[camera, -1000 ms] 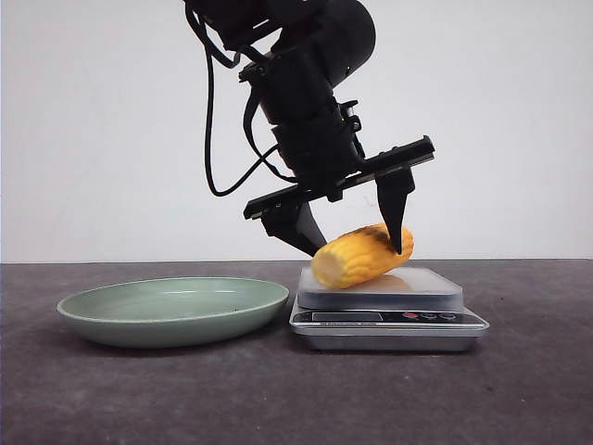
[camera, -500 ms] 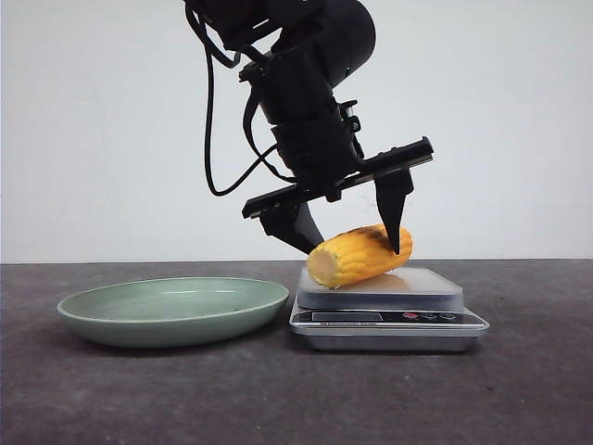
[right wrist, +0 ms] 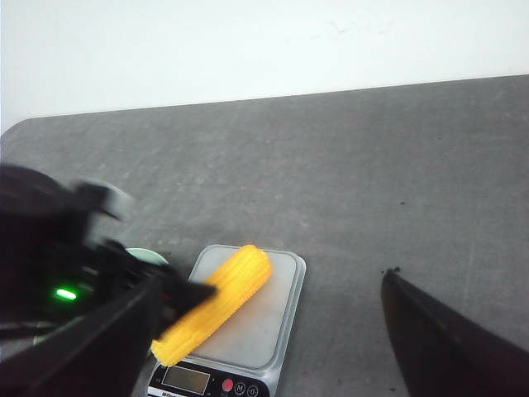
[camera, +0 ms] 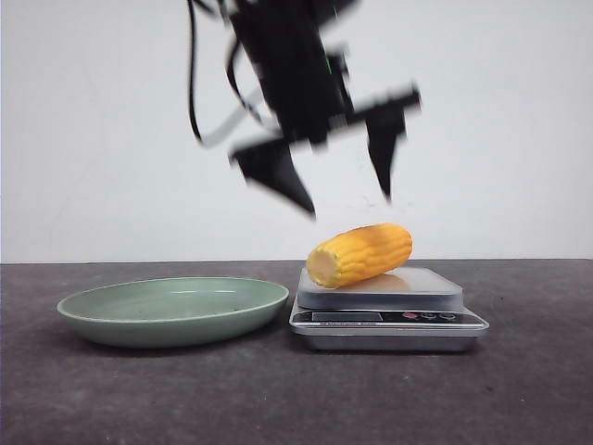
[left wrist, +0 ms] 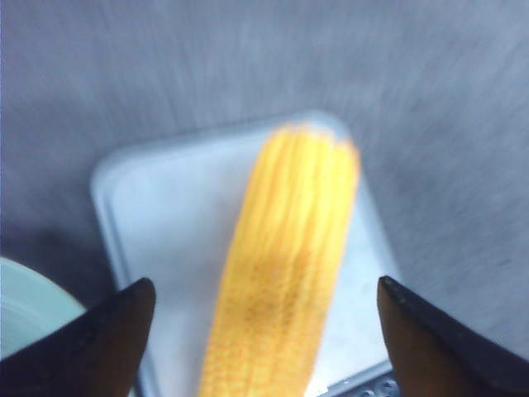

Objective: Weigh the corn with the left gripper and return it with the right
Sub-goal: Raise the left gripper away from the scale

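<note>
Corn (camera: 360,255) lying loose on the scale (camera: 380,298) looks light, stiff and rollable, best gripped mid-cob across its width; left gripper (camera: 345,202) jaws apart above, right gripper (right wrist: 273,347) jaws apart too.

Yellow-orange corn (camera: 361,253), green plate (camera: 173,311), silver scale (camera: 387,320).
</note>
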`<state>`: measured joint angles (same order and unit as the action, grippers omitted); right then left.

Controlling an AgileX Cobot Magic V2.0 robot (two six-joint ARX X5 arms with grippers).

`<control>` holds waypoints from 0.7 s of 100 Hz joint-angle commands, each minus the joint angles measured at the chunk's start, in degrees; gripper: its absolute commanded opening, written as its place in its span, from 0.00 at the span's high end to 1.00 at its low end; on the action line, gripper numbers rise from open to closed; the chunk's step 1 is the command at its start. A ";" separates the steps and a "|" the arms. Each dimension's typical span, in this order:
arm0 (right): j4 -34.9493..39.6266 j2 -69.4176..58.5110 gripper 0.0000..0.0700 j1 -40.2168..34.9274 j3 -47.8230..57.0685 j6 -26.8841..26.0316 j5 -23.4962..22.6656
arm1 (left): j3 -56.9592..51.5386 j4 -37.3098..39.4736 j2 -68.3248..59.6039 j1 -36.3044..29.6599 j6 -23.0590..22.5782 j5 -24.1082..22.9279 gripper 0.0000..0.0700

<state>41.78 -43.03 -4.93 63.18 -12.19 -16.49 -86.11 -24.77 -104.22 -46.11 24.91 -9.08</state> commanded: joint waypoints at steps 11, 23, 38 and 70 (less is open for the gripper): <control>0.33 -0.20 0.23 -0.22 1.33 0.63 -0.04 | -1.70 -3.52 8.76 -0.07 -8.98 -6.51 0.25; 0.70 -0.20 0.23 -0.24 1.33 0.68 -0.07 | -1.70 -7.72 16.20 1.66 -14.53 -13.79 0.25; 0.63 -0.20 0.23 -0.24 1.33 1.07 -0.20 | -1.68 -14.38 24.02 8.44 -16.50 -16.63 0.25; 0.66 -0.20 0.23 -0.24 1.33 1.05 -1.05 | -1.66 -28.41 40.50 26.21 -15.85 -16.35 0.25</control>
<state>42.89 -43.03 -4.93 63.18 -11.79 -16.93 -86.56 -52.71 -66.92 -20.93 9.76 -25.54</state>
